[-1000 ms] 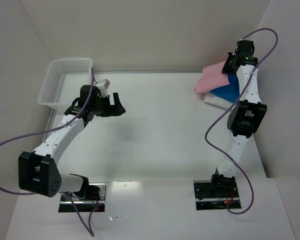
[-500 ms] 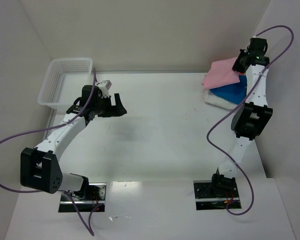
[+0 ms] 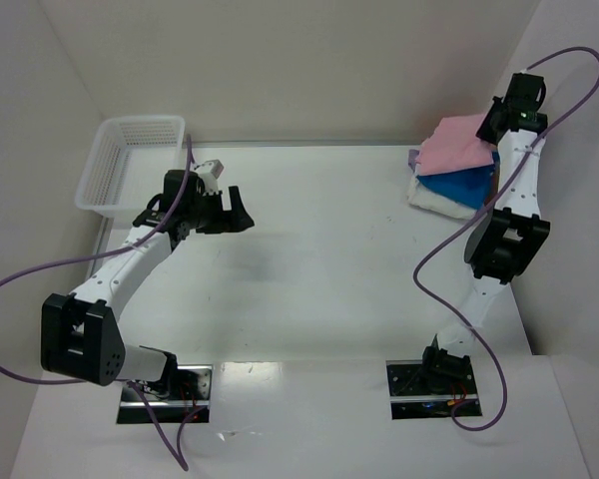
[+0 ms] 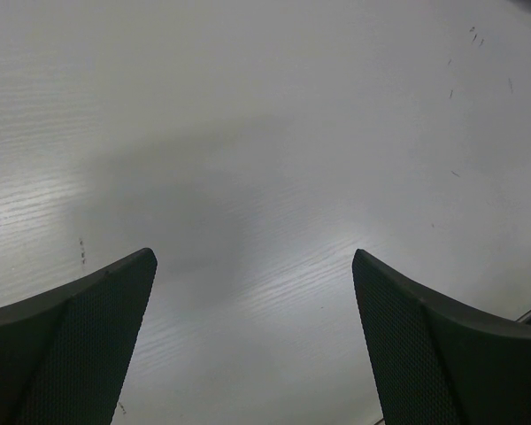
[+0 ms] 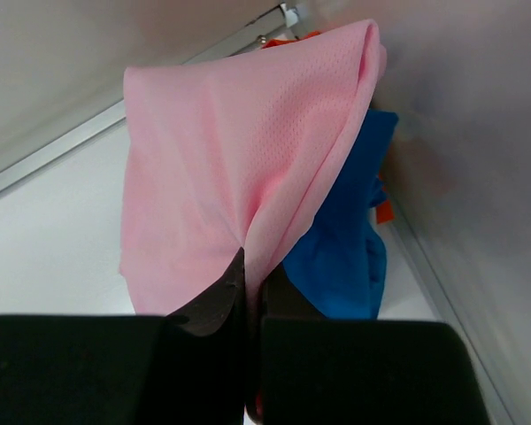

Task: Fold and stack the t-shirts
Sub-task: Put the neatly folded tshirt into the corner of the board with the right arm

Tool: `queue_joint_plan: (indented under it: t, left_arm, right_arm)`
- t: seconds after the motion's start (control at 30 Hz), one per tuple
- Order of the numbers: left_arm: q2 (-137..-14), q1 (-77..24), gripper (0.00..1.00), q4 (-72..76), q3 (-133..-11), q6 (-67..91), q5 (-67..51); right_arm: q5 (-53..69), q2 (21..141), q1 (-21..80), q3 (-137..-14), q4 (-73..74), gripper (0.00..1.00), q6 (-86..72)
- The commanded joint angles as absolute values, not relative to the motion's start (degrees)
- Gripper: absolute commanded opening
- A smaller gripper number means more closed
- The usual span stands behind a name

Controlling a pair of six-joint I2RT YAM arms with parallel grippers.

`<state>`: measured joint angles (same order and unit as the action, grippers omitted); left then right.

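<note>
Beneath the gripping right pincer (image 5: 252, 270), a light pink mesh t-shirt (image 5: 239, 150) has been lifted over the bright blue t-shirt (image 5: 350, 239) for stacking.

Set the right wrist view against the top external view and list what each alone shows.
Right wrist only: the right gripper pinched shut on a fold of the pink t-shirt. Top external only: the white basket, the open left gripper, and a white t-shirt under the pile. Both: the pink t-shirt above the blue t-shirt.
</note>
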<state>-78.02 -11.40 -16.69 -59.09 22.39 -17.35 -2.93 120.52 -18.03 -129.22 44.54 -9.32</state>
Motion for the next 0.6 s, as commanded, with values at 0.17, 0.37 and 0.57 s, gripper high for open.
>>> queue_joint_plan:
  t: [0.17, 0.37, 0.57]
  left_arm:
    - [-78.6, -11.1, 0.99, -14.8, -59.0, 21.6, -19.2]
    - [-79.1, -11.1, 0.99, -14.8, -59.0, 21.6, -19.2]
    - [-79.6, -11.1, 0.99, -14.8, -59.0, 21.6, -19.7]
  right_arm:
    - [-9.1, 115.7, -19.2, -122.7, 40.9, 0.06, -9.1]
    - [-11.2, 115.7, -19.2, -116.4, 37.8, 0.41, -9.1]
    - [-10.4, 113.1, -19.2, -116.2, 37.3, 0.79, -11.3]
